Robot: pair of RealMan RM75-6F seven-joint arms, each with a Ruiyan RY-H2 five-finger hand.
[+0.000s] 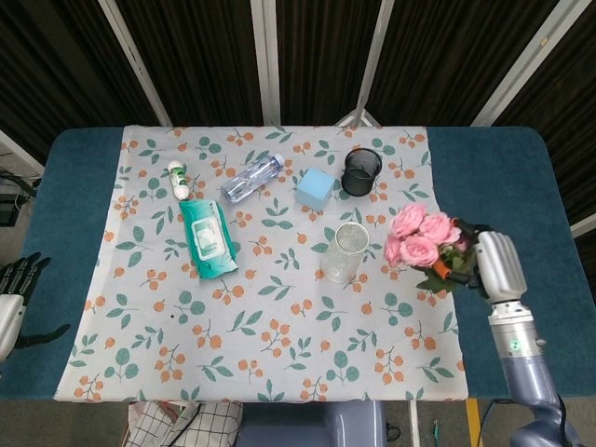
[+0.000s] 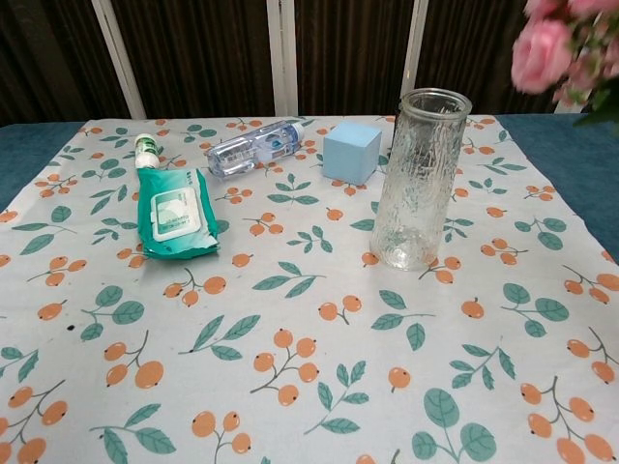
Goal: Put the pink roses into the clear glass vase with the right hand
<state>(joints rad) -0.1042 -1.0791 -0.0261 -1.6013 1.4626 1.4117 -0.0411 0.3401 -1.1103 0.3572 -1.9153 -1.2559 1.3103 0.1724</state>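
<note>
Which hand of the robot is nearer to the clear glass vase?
The right hand: it holds the pink roses just right of the clear glass vase. The left hand rests far left, at the table's edge.

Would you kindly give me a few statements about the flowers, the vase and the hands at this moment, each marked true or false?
1. The right hand holds the pink roses above the table. True.
2. The roses are already in the glass vase. False: the vase is empty and the roses are off to its right.
3. The vase stands upright. True.
4. The water bottle stands upright. False: it lies on its side.
5. The left hand holds the wipes pack. False: it is at the table's edge, holding nothing.
</note>
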